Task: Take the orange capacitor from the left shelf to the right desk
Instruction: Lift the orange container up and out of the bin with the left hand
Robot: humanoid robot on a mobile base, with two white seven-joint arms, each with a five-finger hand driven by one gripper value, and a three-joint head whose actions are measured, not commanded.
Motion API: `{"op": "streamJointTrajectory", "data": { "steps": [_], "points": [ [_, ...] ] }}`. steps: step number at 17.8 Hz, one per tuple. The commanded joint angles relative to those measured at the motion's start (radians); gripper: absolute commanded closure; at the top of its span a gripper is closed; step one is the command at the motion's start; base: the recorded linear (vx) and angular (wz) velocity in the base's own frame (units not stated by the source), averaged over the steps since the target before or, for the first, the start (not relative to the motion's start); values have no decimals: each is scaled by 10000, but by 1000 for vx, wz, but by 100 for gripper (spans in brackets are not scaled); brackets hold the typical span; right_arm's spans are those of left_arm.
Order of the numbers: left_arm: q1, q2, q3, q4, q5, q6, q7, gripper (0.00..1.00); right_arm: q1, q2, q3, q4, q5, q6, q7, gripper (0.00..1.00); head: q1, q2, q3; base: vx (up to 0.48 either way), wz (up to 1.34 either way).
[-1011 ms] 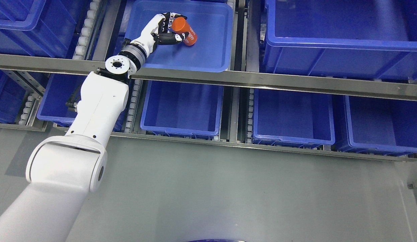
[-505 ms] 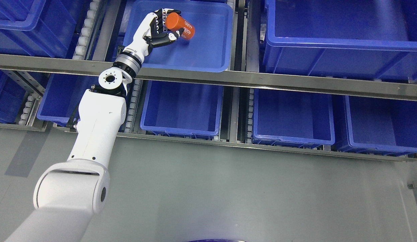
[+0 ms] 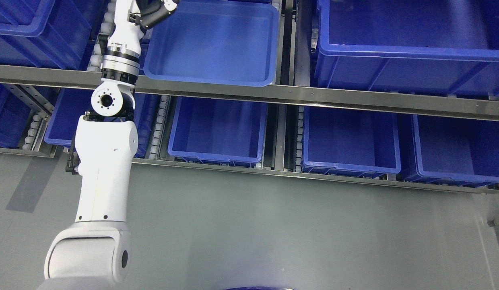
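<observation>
Orange capacitor is out of view; the left robot hand [image 3: 153,10] is cropped, grip unreadable.

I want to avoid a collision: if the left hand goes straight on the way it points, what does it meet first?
Unclear: the left hand points up, beside the blue bin, straight out of the picture's top edge. Nothing shows in that short line.
</observation>
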Motion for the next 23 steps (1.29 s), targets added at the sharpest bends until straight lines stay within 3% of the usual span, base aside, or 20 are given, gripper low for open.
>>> {"op": "streamJointTrajectory", "data": {
  "steps": [1,9,14,23],
  "points": [
    [2020,175,-348,-5525,61,-105,1404,90,200,-175,-123,-175,46,-6,-8,0,0,0,0,0,0],
    [2499,175,-658,-5530,76,-1009,1655,90,200,-175,-123,-175,46,-6,-8,0,0,0,0,0,0],
    [3005,175,-688,-5530,76,-2496,1455,90,200,-175,-123,-175,46,-6,-8,0,0,0,0,0,0],
    [3144,175,-581,-5515,107,-2789,1455,90,200,-175,-123,-175,46,-6,-8,0,0,0,0,0,0]
  ]
}}
